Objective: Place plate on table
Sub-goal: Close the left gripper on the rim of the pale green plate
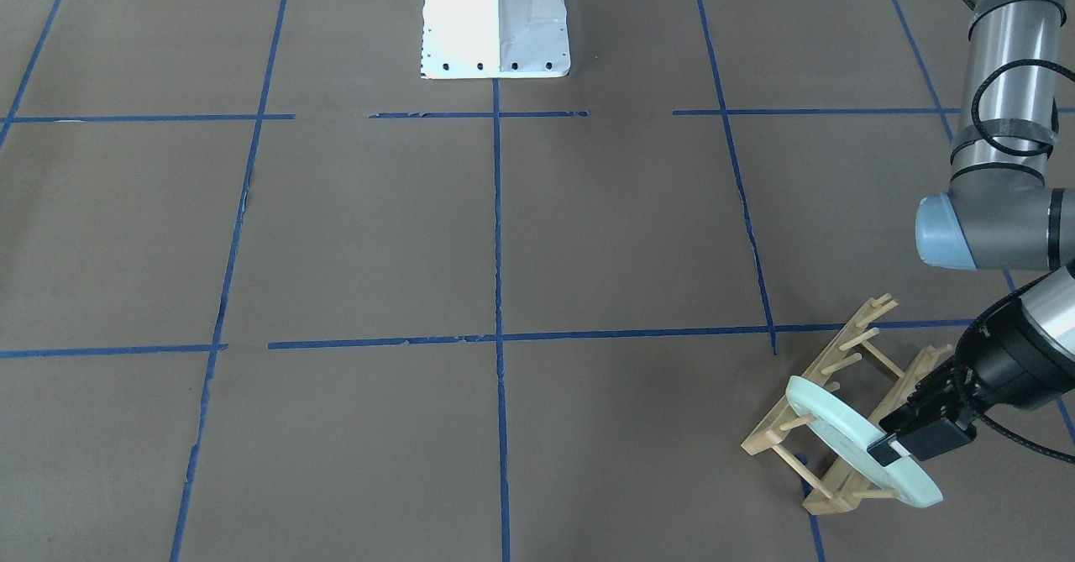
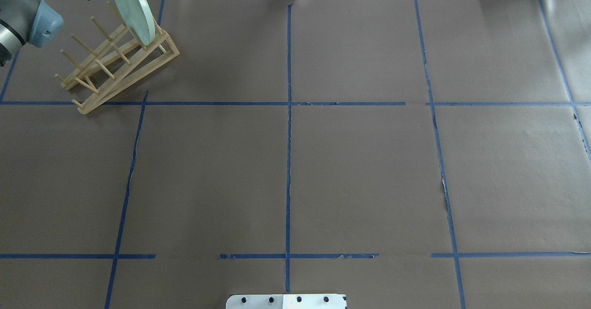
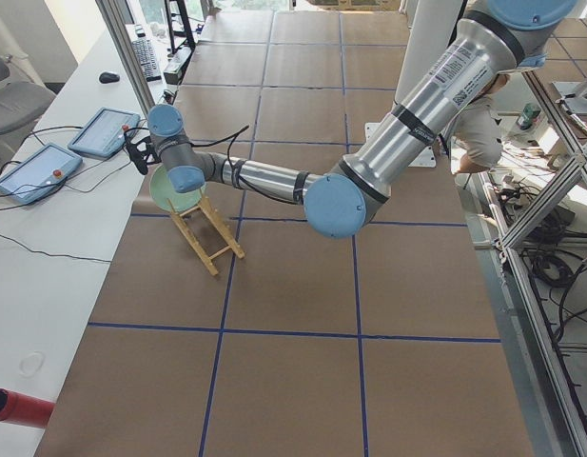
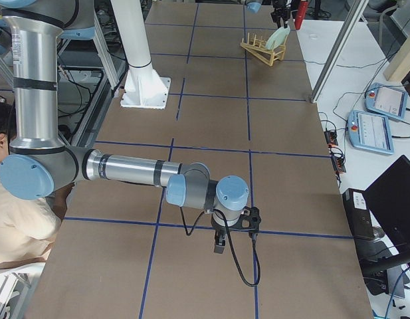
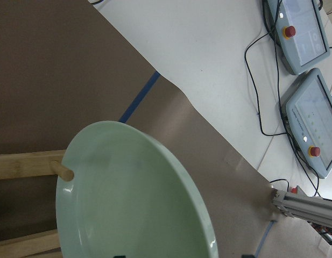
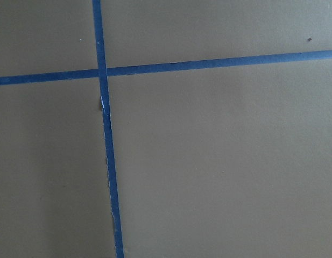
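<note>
The pale mint-green plate (image 1: 827, 423) stands on edge between the pegs of the light wooden rack (image 1: 848, 342), at the table's far left corner in the overhead view (image 2: 131, 9). My left gripper (image 1: 890, 453) is at the plate's upper rim. Its jaws are open and straddle the rim, one finger on each side. The left wrist view shows the plate's inner face (image 5: 133, 199). The brown table (image 1: 378, 234) has blue tape lines. My right gripper (image 4: 220, 244) hangs low over the table near its right end; it is open.
The white robot base (image 1: 495, 24) stands at the table's middle edge. A white bench with two teach pendants (image 5: 300, 32) and cables runs just beyond the rack (image 2: 120, 64). A person (image 4: 18, 219) sits beside the right arm.
</note>
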Motion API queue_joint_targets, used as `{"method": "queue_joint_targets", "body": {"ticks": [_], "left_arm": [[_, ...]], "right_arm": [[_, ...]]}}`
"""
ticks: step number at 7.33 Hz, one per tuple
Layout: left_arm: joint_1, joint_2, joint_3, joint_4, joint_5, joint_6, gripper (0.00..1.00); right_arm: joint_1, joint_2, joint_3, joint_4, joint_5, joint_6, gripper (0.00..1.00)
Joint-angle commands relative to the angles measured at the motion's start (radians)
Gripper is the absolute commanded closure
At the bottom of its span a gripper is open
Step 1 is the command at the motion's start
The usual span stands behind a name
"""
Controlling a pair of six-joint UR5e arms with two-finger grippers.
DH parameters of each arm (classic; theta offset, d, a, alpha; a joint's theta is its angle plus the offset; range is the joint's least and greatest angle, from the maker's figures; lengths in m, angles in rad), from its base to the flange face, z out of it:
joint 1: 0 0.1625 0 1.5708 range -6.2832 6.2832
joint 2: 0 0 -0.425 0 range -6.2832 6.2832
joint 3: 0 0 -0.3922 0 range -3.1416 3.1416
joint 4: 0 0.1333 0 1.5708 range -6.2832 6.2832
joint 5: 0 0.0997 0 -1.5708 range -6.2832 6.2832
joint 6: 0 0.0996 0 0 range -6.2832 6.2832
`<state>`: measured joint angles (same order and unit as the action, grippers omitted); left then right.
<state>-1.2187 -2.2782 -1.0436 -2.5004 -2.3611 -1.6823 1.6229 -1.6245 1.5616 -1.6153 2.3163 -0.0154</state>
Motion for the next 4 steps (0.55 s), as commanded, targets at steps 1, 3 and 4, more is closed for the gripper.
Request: {"method": "queue_joint_targets", "body": {"ticks": [1, 3, 4], "left_arm": [[-0.001, -0.015, 0.000, 0.000, -0.003, -0.037, 1.00], [-0.005, -0.046, -0.022, -0.003, -0.003, -0.114, 1.00], [-0.012, -0.046, -0.068, -0.005, -0.003, -0.153, 1.00]], "right_arm": [[0.000, 0.000, 0.000, 0.000, 0.000, 0.000, 0.00], [0.000, 0.000, 0.000, 0.000, 0.000, 0.000, 0.00], [0.000, 0.000, 0.000, 0.000, 0.000, 0.000, 0.00]]}}
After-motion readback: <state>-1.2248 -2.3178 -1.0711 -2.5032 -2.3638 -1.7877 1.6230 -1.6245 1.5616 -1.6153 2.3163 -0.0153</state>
